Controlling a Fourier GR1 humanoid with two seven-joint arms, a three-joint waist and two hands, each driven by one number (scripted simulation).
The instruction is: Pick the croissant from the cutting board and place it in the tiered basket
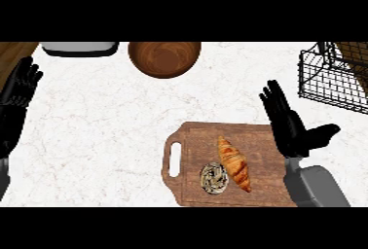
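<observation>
Where croissant (234,163) touches swirl bun (213,178), open right robot hand (290,125) beside cutting board (197,146)

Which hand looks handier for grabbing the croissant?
The right hand, probably. It is open at the cutting board's right edge, close to the croissant, and the basket is on its side too. The left hand rests open at the far left edge, away from both.

White marble counter (101,126) with faint veining.
</observation>
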